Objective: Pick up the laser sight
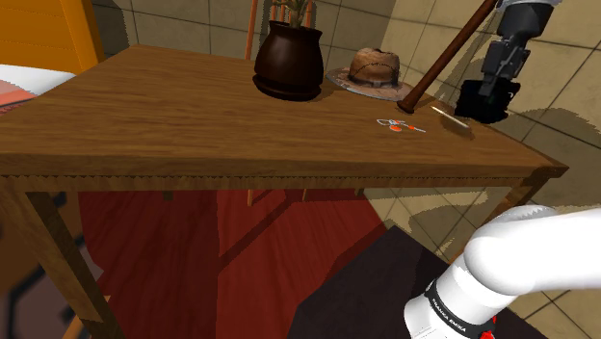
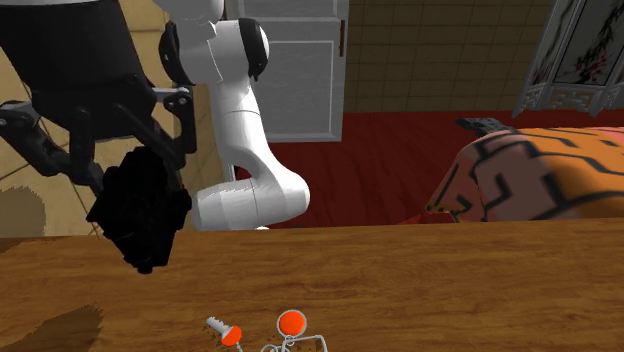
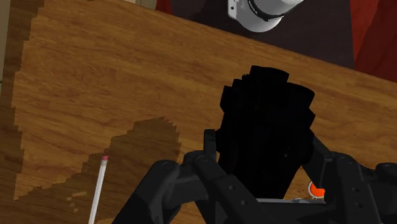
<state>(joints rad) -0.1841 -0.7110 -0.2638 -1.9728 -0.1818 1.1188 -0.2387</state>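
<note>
- The laser sight [image 1: 479, 104], a chunky all-black block, sits between the fingers of the gripper [image 1: 489, 89], over the table's end at the shoulder view's right.
- In the second exterior view the laser sight [image 2: 140, 215] hangs under the gripper [image 2: 135, 165], just above the table's edge nearest the arm. A dark shadow [image 2: 50, 325] lies apart from it on the wood, so it appears lifted off the top.
- In the wrist view the fingers pinch the laser sight [image 3: 267, 121] from both sides, and wood grain shows beyond it.
- A thin white stick [image 1: 448, 116] with a reddish tip lies on the table [image 1: 193, 125] near that same end, just beside the gripper.
- A small orange-and-grey item [image 1: 400, 124] lies a little further in from the stick.
- A dark brown cane [image 1: 448, 58] rests its foot on the table beside a brown hat [image 1: 369, 72].
- A dark brown pot [image 1: 288, 60] stands next to the hat, near the far edge.
- The white arm [image 2: 240, 150] rises behind the table in the second exterior view.
</note>
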